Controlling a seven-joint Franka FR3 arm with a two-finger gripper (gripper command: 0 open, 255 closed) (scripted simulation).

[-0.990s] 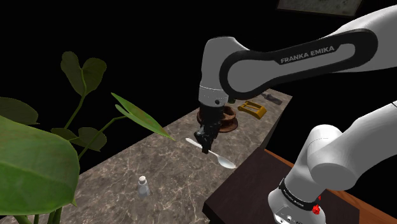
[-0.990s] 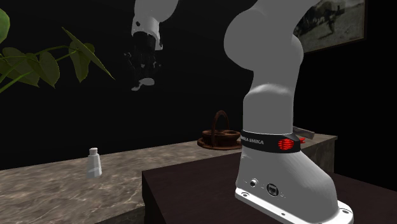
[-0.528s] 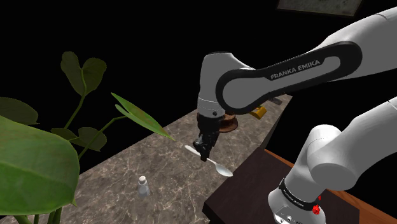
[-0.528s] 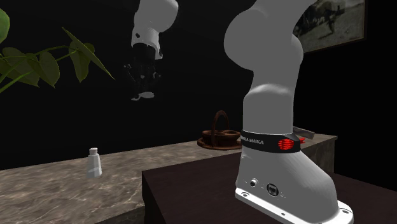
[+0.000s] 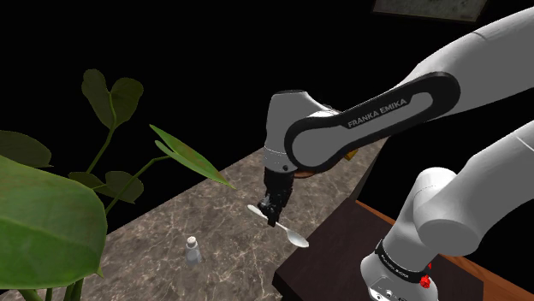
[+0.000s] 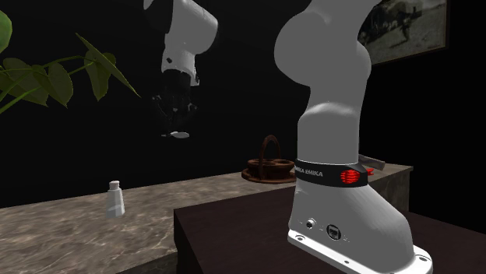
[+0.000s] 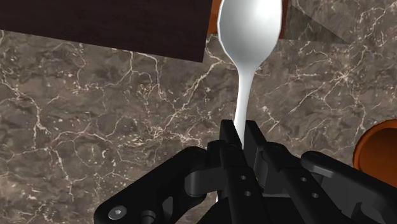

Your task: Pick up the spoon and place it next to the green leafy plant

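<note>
Quick one from the remote seat. The gripper [image 5: 274,214] is clamped on the white spoon [image 5: 291,236], pinching the thin handle partway along. The spoon hangs in the air over the marbled table [image 5: 171,231], held roughly level, near the dark stand [image 5: 317,256]. The green leafy plant [image 5: 43,222] is well apart from it, off at the shoulder view's left.

So I'd call this the carry. My plan:
- Travel along the table toward the plant and stay high enough to pass over the little shaker [image 5: 193,252].
- Watch the long pointed leaf [image 5: 184,154] that pokes out toward the arm.
- Come down slow near the stems. I reckon the spoon comes down about flat, and I'd only let go once it's resting.

I can't see the plant's pot, so "next to" is a guess from the stems.

On views, the wrist view is the one that sells me on the grip. Both fingers [image 7: 229,133] are tight on the handle, and the spoon [image 7: 245,70] runs straight out from them. The shoulder view hints at that but gives me the route instead. The second exterior view gives height: the spoon [image 6: 178,135] is well above the table [image 6: 78,226], roughly level with the plant [image 6: 47,82]. I can't judge that looking down from the shoulder.
</note>
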